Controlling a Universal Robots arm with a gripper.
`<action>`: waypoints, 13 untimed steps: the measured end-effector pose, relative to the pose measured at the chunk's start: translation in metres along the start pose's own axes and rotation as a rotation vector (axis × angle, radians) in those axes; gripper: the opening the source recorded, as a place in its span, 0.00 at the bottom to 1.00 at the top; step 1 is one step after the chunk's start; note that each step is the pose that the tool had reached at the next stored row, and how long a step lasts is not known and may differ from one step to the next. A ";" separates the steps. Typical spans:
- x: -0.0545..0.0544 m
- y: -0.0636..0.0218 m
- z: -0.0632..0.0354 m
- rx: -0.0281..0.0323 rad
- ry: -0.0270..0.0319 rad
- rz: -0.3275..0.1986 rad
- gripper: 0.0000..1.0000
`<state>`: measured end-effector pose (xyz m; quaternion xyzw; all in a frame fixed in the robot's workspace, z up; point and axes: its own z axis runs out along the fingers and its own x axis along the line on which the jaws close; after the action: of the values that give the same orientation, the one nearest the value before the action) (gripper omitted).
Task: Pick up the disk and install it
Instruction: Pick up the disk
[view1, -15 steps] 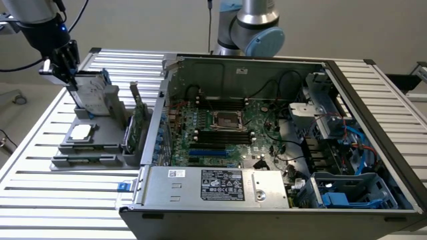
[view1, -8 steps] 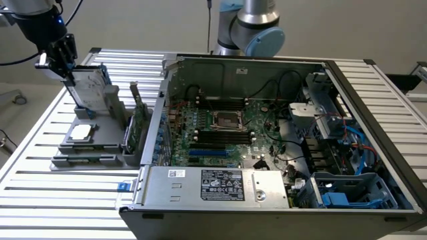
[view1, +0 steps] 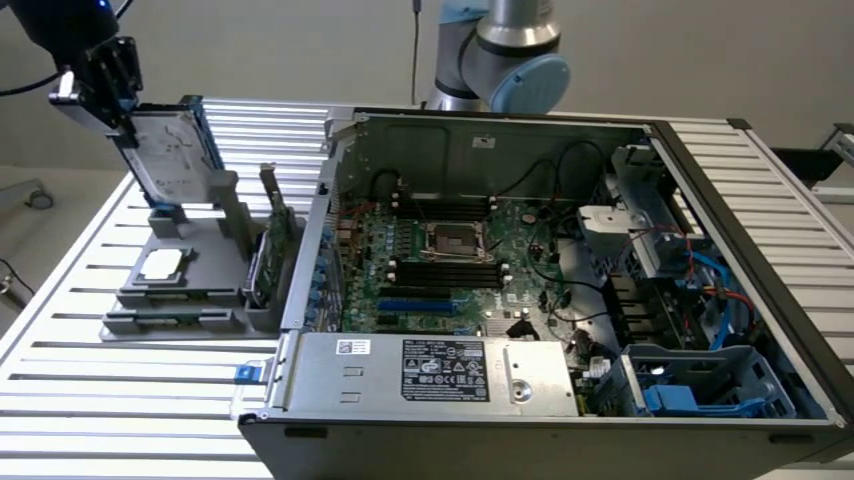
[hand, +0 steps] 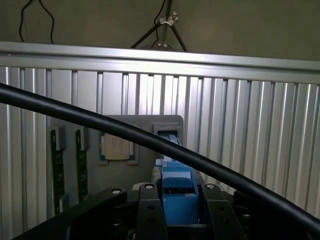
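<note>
Fingers: two black fingers closed on the blue carrier of the disk, one on each side, seen close in the wrist view.
Gripper: high at the exterior view's left, above the grey holder; in the wrist view the gripper looks down past the blue carrier.
Disk: held on edge and tilted, its silver face with the white label turned towards the exterior camera; that face is hidden from the wrist camera. Its lower end is just above the holder's upright slot; whether it touches cannot be told.
Holder: stands on the slatted table, just beside the open computer case. The holder lies flat below the gripper in the wrist view.
Chip: small square, lying flat on the holder; the chip sits in a blue frame.
Green card: upright at the holder's case side, visible from outside.
Black cable: crosses the wrist view diagonally.
Case interior: motherboard and blue drive bay at the exterior view's right.
</note>
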<state>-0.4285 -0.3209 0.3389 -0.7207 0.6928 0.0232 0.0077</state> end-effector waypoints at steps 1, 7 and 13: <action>0.000 -0.0002 -0.0045 -0.0002 0.0000 0.000 0.33; -0.001 -0.0042 -0.0320 -0.0026 0.0000 -0.006 0.33; -0.002 -0.0104 -0.0595 -0.0057 0.0000 -0.016 0.33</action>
<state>-0.4168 -0.3209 0.3982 -0.7263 0.6869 0.0251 0.0059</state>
